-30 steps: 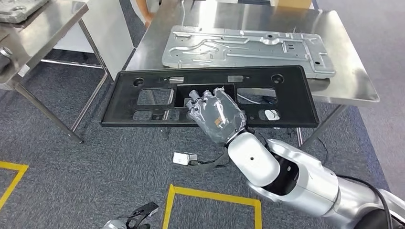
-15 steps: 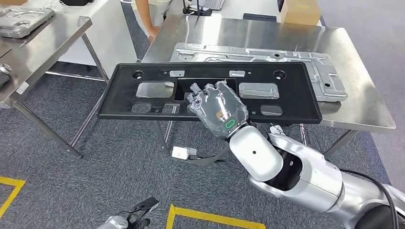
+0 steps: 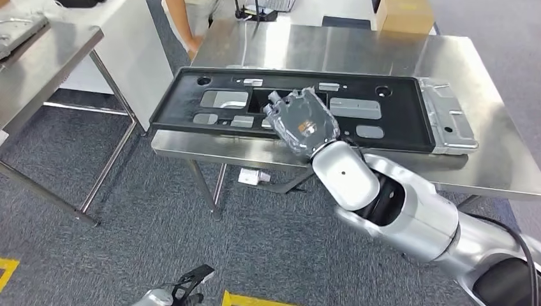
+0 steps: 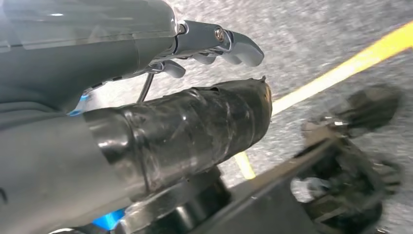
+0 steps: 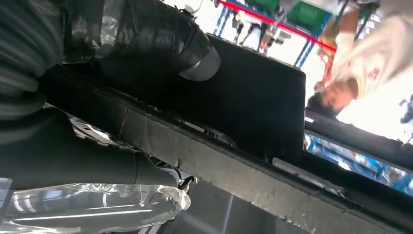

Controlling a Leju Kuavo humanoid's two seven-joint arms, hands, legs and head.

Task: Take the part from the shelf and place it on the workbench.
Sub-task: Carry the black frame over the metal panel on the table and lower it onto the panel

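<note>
Right hand [image 3: 301, 122] gripping black panel [image 3: 395, 121] at its central cutout, panel over steel counter [image 3: 491, 166], atop metal plate [image 3: 450, 115], left hand [image 4: 146, 102] by floor, fingers [image 4: 243, 48] loosely apart, holding nothing

Grey carpet [image 3: 127, 210], steel tables [image 3: 57, 51]

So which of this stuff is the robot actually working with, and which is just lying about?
Part of the job:
- black panel, held by the right hand over the workbench

Just lying about:
- grey metal plate under the panel
- cardboard box at the far edge
- second steel table
</note>
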